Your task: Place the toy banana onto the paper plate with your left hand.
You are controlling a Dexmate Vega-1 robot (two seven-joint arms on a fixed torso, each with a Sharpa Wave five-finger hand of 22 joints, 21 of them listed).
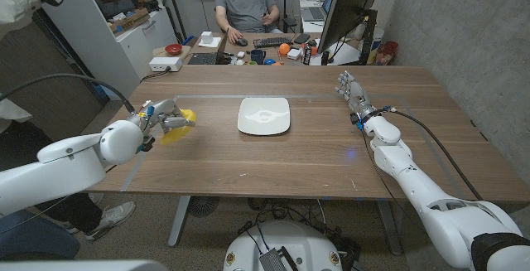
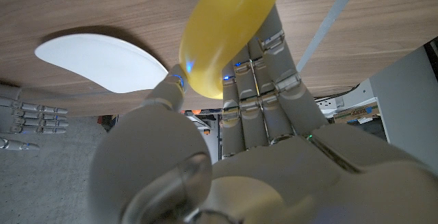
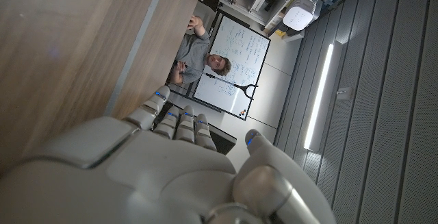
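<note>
The yellow toy banana [image 1: 178, 127] is gripped by my left hand [image 1: 157, 118] at the table's left side, a little above the wood. In the left wrist view the banana [image 2: 226, 35] sits between the thumb and the fingers [image 2: 263, 94]. The white paper plate [image 1: 264, 115] lies at the table's middle, to the right of the banana and apart from it; it appears as a white oval [image 2: 102, 59] in the left wrist view. My right hand [image 1: 351, 90] stands at the far right of the table, fingers apart, holding nothing; its palm side shows in the right wrist view.
A person [image 1: 245, 6] sits at a desk behind the table with a keyboard [image 1: 273, 42] and a monitor [image 1: 348, 6]. A white shelf unit [image 1: 124, 18] stands at the back left. A pale tape outline [image 1: 215, 97] marks the table around the plate.
</note>
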